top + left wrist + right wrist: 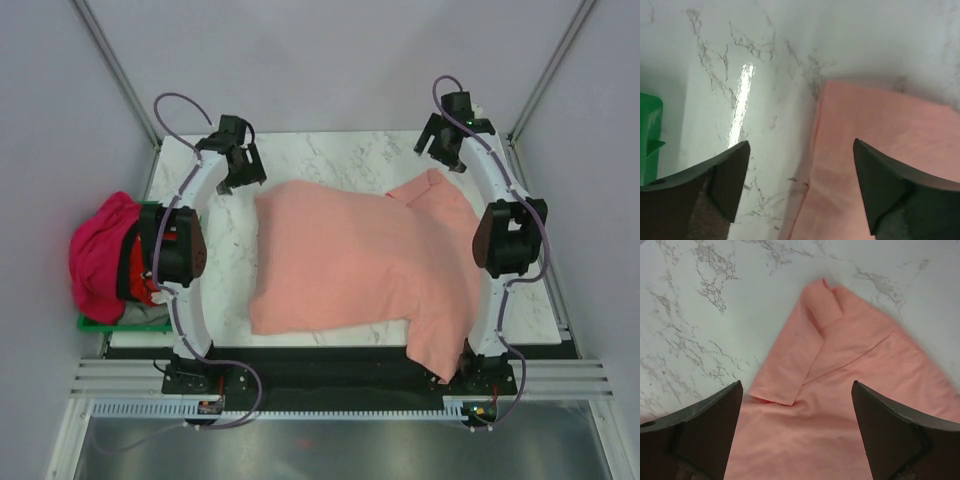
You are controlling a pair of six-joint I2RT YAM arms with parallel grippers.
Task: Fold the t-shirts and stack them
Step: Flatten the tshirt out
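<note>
A salmon-pink t-shirt (pixel 350 260) lies spread on the marble table (pixel 330 150), one sleeve folded at the far right and one part hanging over the near edge. A magenta-pink t-shirt (pixel 100 255) is bunched in the green crate (pixel 95 322) at the left. My left gripper (pixel 243 170) is open and empty above the shirt's far left corner (pixel 880 130). My right gripper (pixel 443 150) is open and empty above the folded sleeve (pixel 815 340).
The green crate's edge shows in the left wrist view (pixel 649 135). Bare marble lies along the far edge and to the left of the shirt. Metal frame posts (pixel 110 60) stand at the far corners.
</note>
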